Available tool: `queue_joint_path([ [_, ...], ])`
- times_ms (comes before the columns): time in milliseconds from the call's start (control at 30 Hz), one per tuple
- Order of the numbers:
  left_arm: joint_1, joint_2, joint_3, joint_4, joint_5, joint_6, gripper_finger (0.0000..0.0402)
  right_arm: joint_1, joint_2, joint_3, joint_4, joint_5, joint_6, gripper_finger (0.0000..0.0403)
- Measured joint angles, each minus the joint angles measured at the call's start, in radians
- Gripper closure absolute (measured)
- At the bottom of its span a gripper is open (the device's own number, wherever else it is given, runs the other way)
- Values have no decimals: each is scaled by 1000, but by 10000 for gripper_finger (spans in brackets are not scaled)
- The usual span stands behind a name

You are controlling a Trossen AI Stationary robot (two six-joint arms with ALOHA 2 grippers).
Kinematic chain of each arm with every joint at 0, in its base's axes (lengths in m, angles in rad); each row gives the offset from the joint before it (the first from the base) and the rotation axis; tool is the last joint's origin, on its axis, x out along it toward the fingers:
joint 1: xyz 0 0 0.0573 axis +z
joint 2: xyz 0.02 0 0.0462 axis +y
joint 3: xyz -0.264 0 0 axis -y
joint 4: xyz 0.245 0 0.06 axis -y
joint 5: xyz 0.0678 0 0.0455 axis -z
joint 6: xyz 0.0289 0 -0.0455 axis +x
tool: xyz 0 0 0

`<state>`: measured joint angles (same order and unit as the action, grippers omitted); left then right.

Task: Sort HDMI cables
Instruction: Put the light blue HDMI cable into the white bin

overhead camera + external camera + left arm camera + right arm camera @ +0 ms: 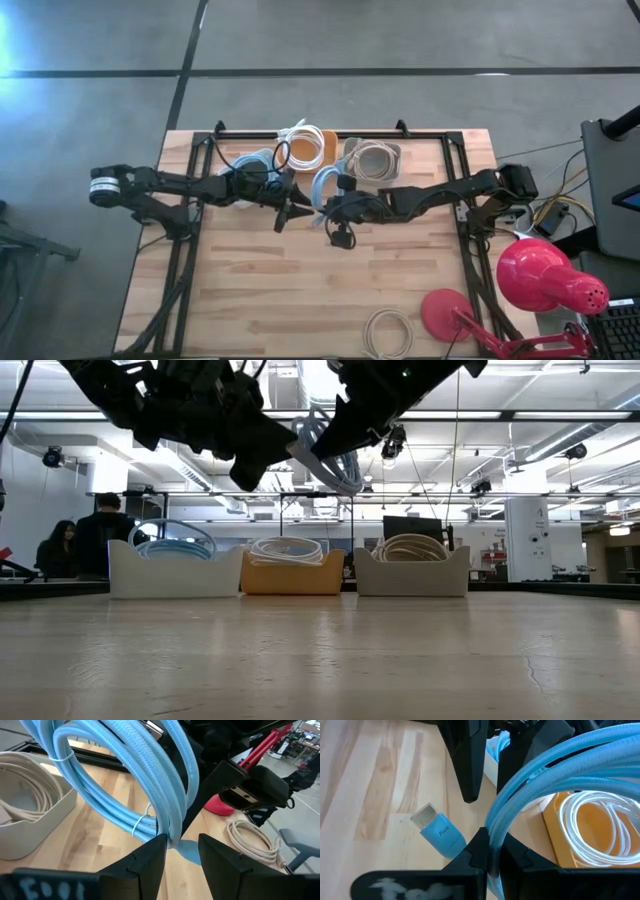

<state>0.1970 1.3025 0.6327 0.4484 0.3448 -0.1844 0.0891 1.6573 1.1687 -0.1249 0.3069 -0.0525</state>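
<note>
Blue cable coil (555, 765) hangs in the air above the counter (300, 290), pinched tight in the right tool (490, 855). Left tool (181, 851) is open around the same coil.

Two dark jointed arms — black wedge fingers (145, 865) (white-smudged label strips near the wrist cameras)

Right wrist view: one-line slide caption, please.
Right gripper shut on light blue cable, above the table near the orange tray.

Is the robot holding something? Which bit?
Yes. The right end effector pinches the light blue cable coil by its strands, above the table. The left end effector is open around it.
</note>
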Motion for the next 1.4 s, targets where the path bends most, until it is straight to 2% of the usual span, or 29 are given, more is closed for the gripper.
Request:
queue_joint_path([
  [400, 0, 0, 2, -25, -20, 0, 239, 6, -52, 1, -52, 0, 26, 385],
  [667, -2, 0, 2, 68, -19, 1, 239, 7, -27, 0, -45, -5, 68, 385],
  [1100, -8, 0, 2, 116, -7, -11, 239, 4, 29, -2, 107, -70, 4, 385],
  [1400, -21, 2, 1, 132, 12, -11, 239, 5, 27, -7, 103, -77, -6, 385],
])
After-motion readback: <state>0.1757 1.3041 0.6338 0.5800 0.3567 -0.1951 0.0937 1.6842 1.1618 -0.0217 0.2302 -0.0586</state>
